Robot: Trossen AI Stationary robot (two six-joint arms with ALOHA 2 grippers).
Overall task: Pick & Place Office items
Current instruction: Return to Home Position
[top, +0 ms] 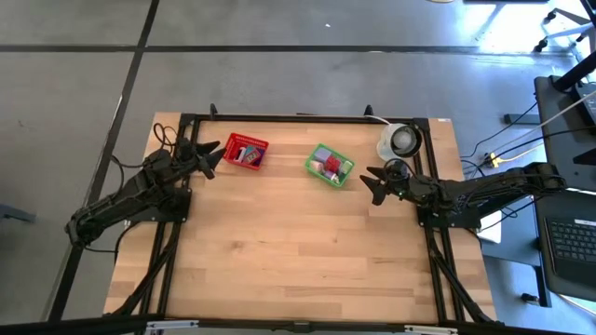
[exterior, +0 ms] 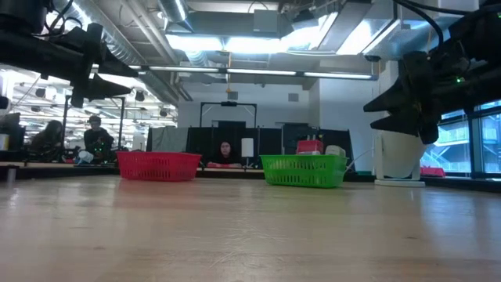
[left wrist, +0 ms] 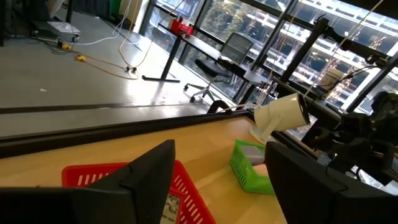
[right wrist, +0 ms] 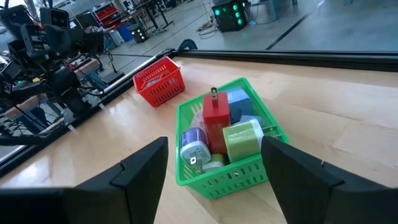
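The left gripper (top: 214, 159) holds its two fingers (left wrist: 146, 177) spread wide. Behind the claw, the left arm (top: 130, 195) runs back at a slant, folded at the elbow. Opposite and well apart from it, the right gripper (top: 370, 185) points toward the left claw, its fingers (right wrist: 143, 165) also parted. The right arm (top: 484, 186) stretches almost straight back behind its claw. Seen side-on from table height, the right claw appears to hang lower than the left.
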